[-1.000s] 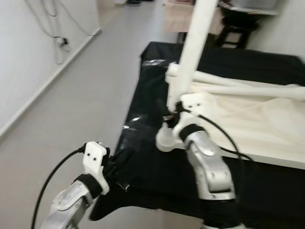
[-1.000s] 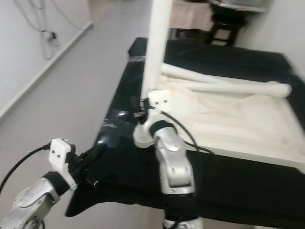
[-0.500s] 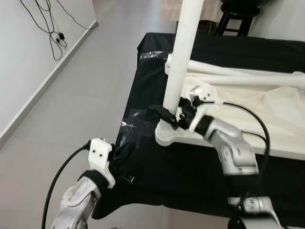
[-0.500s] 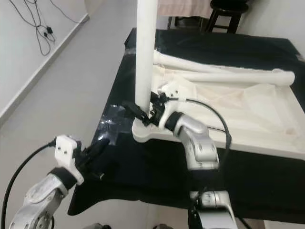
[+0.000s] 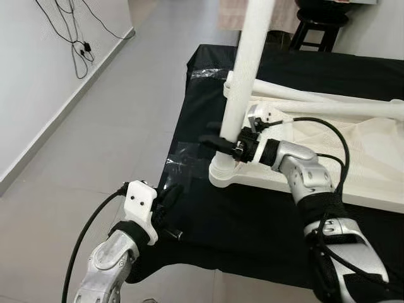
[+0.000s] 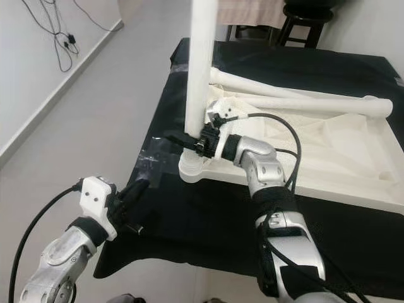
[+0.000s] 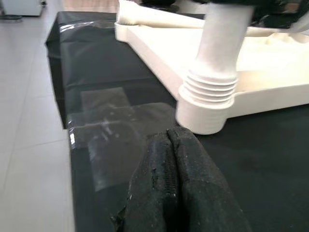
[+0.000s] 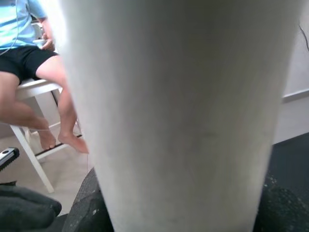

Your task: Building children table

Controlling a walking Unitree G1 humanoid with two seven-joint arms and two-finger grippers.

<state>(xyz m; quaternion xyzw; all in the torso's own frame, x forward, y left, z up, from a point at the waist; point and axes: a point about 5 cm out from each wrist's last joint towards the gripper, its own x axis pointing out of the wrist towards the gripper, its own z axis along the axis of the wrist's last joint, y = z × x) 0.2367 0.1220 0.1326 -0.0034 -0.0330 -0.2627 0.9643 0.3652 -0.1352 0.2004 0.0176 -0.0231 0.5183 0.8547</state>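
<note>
A white table top (image 5: 353,158) lies upside down on a black-covered surface (image 5: 252,221). One white table leg (image 5: 243,76) stands upright in the threaded socket (image 7: 207,96) at its near left corner. My right gripper (image 5: 221,140) reaches in from the right, shut on that leg just above the socket. The leg (image 8: 178,111) sits between both black fingers (image 8: 87,208). Two more legs (image 5: 315,104) lie across the table top. My left gripper (image 5: 169,197) is shut and empty, low by the cover's front left edge, short of the socket.
Bare floor (image 5: 113,126) runs along the left, with cables (image 5: 76,38) hanging on the wall. A dark stool (image 5: 322,28) stands behind the surface. Clear tape (image 5: 183,158) shines on the black cover. A person sits on a white stool (image 8: 29,67) nearby.
My right arm swung round from below to come in from the right, and its gripper has closed round the upright leg. The left arm has barely moved. The camera shifted slightly.
</note>
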